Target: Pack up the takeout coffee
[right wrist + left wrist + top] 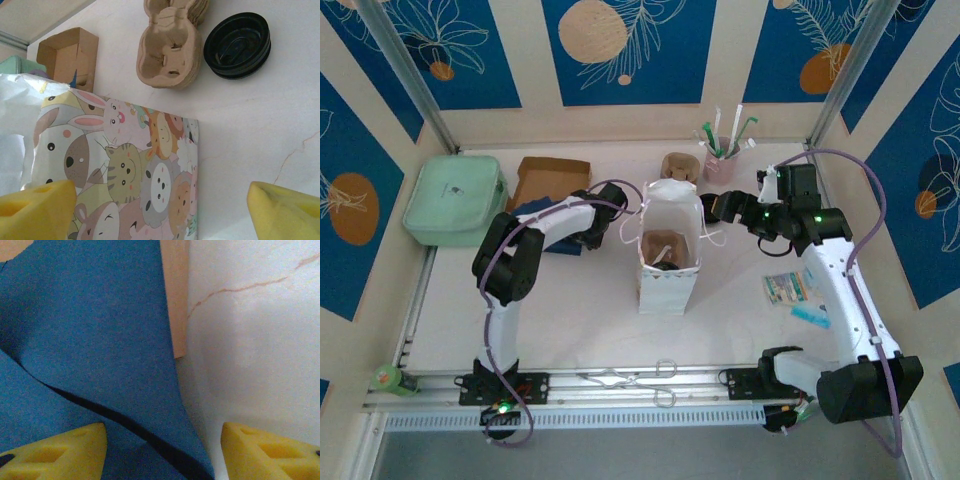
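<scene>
A white paper bag (670, 250) printed with cartoon animals (135, 170) stands open at the table's middle. Inside it lies a brown thing with a black part (664, 258), seemingly the takeout coffee, though it is too small to be sure. My left gripper (592, 228) hovers left of the bag over a blue sheet (90, 340). Its yellow fingers (60, 452) stand apart with the sheet's edge between them (164, 440). My right gripper (718, 207) sits at the bag's right side, open (162, 200), the bag's printed wall beyond its fingers (287, 212).
A mint case (455, 200) and a kraft box (552, 180) sit at the back left. Pulp carriers (172, 50), stacked black lids (239, 45) and a pink cup of straws (722, 160) stand behind the bag. Packets (790, 290) lie right; tongs (635, 378) at the near edge.
</scene>
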{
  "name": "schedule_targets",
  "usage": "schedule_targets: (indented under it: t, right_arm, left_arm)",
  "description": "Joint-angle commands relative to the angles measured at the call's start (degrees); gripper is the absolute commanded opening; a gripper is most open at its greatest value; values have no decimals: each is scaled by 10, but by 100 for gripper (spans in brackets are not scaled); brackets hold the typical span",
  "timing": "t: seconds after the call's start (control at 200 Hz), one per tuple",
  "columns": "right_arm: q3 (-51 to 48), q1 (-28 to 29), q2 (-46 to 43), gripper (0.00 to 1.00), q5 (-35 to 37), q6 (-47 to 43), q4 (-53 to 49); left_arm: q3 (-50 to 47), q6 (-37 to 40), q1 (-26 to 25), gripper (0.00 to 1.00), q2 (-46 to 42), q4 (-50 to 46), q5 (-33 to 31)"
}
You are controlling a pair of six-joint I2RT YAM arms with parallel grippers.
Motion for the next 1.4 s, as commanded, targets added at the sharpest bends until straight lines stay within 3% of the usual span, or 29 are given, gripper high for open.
schedule_targets:
  t: [0.0, 0.4, 0.665, 1.101, 1.396]
  right_arm:
    - [-7, -3, -11, 89, -17, -5, 6]
    - [-5, -3, -12, 88, -24, -1, 5]
    - [4, -1, -14, 88, -25, 2, 0]
    - [25, 10, -21, 87, -17, 6, -12]
    - [23, 13, -30, 86, -15, 9, -12]
  left_arm:
    - [-8, 19, -6, 59, 0, 19, -18]
    - [-26, 30, -6, 19, -9, 33, -17]
    - [-35, 32, -6, 3, -57, 19, -13]
    - [-62, 41, -31, 0, -162, -32, 63]
    - [-116, 14, -39, 0, -255, -26, 157]
